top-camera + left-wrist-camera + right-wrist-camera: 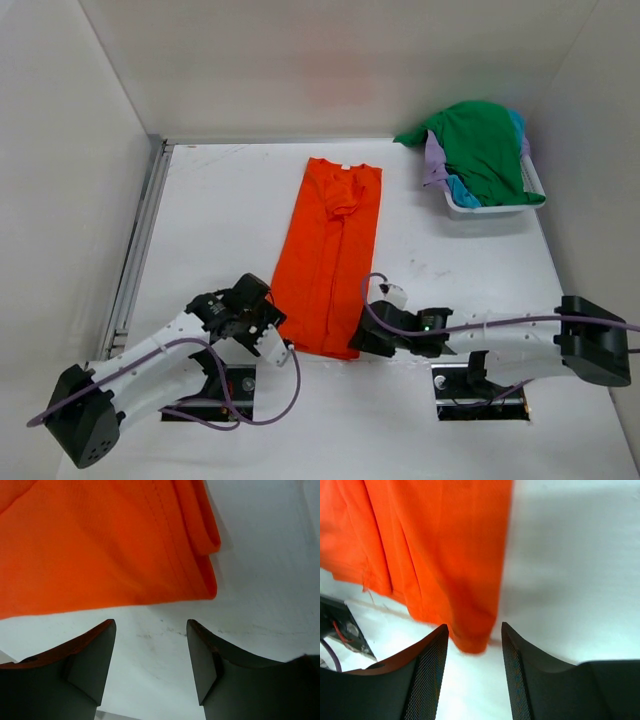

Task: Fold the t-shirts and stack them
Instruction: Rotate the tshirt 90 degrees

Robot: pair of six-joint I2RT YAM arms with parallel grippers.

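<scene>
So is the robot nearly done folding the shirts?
Not nearly. The orange shirt lies folded into a long strip. The left hand and right hand sit open at its near end, holding nothing. The green shirt, teal shirt and lavender shirt are heaped in the white basket; nothing is stacked.

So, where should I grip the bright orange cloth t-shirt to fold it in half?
Take the bright orange cloth t-shirt by its two near hem corners, coming low from the near side. It lies flat as a long narrow strip, hem toward the arms, and the open left gripper and right gripper each face one corner.
</scene>
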